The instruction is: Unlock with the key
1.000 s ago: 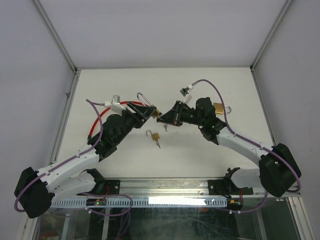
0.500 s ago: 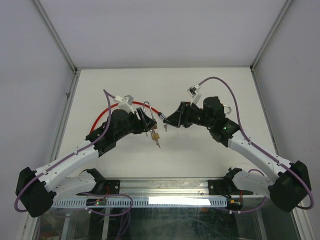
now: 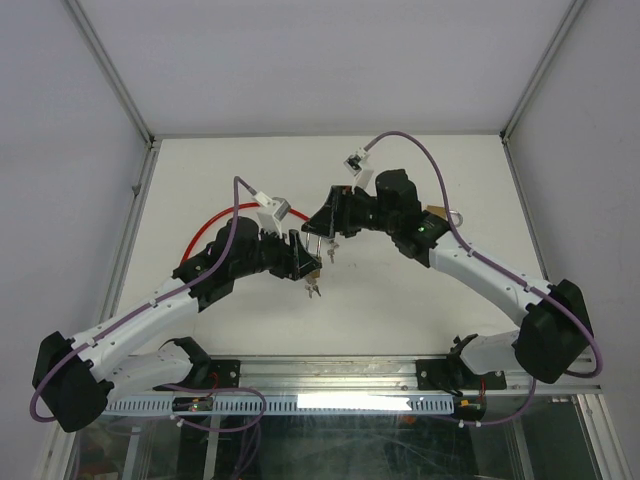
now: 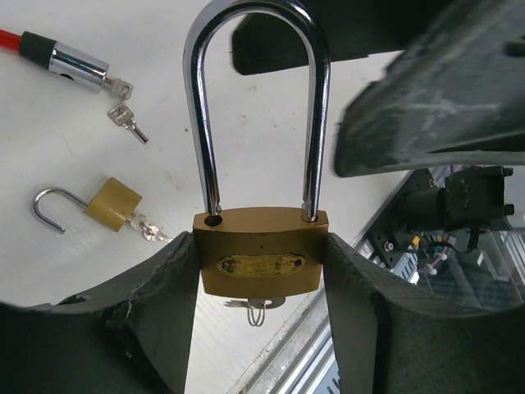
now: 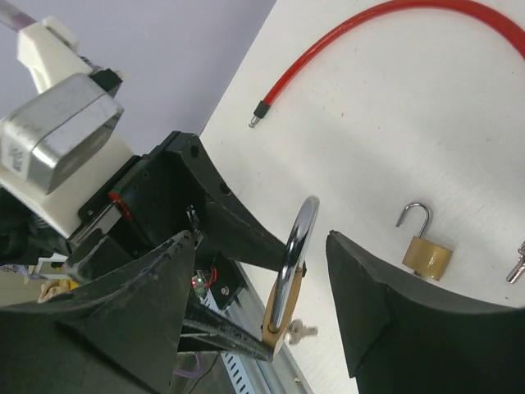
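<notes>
left gripper (image 4: pixel 261 246) clamping padlock (image 4: pixel 261 264) (brass); right gripper (image 5: pixel 261 238) spread around shackle (image 5: pixel 299 231)

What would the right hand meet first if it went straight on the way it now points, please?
Probably the shackle of the brass padlock gripped by the left hand; it stands between the right hand's open fingers, though depth is unclear.

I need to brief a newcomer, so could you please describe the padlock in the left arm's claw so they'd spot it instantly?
Above the middle of the white table, find the left claw. A brass padlock is clamped in it by its body. Unlike the small open padlock lying on the table, it is held in the air and has a tall, narrow chrome shackle.
</notes>
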`<state>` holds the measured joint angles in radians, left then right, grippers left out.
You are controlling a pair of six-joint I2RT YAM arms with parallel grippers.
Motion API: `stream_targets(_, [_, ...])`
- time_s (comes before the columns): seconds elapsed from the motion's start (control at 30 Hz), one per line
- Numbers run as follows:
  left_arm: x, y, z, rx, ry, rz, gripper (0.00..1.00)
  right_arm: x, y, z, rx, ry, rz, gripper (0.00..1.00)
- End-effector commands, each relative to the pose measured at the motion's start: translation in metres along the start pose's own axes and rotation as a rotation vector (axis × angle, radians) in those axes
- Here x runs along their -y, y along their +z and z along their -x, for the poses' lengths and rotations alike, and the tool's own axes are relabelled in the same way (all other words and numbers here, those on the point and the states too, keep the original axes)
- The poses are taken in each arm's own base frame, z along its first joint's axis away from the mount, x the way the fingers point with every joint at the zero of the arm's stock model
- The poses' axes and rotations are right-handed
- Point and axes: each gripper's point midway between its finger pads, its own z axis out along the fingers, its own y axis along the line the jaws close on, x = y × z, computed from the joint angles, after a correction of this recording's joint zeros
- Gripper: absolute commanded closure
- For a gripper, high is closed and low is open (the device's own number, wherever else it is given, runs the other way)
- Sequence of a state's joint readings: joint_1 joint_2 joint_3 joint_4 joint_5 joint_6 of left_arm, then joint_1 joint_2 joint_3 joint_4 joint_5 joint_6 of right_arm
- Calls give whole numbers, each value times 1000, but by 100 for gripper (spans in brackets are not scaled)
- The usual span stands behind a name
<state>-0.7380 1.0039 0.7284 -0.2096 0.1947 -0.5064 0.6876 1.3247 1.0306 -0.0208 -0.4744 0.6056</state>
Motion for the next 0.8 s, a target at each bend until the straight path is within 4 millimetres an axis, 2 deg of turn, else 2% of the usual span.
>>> stream_targets(0.0, [41, -9, 44, 130, 92, -163, 100, -12, 9, 20, 55, -30, 28, 33])
stream_targets(0.07, [45, -10, 43, 130, 100, -187, 100, -13, 11, 18, 58, -21, 49, 35])
stream_targets(0.17, [50, -10, 41, 127, 99, -215, 100, -13, 14, 16, 53, -17, 63, 44])
stream_targets(0.33, [52, -8, 38, 124, 82, -240, 100, -17, 14, 11, 52, -14, 111, 70])
stream_targets(0.37, [52, -7, 38, 124, 76, -241, 97, -18, 13, 11, 53, -12, 120, 76])
stream_targets(0.47, [51, -6, 38, 131, 56, -242, 82, -20, 11, 7, 48, -9, 137, 92])
stream_targets(0.53, [49, -4, 37, 136, 41, -237, 66, -19, 8, 4, 49, -11, 139, 100])
stream_targets(0.63, [48, -3, 37, 146, 19, -235, 39, -16, 0, 0, 57, -9, 142, 100])
stream_targets(0.77, [44, -2, 37, 151, -18, -216, 16, 0, -16, -3, 72, 8, 95, 100])
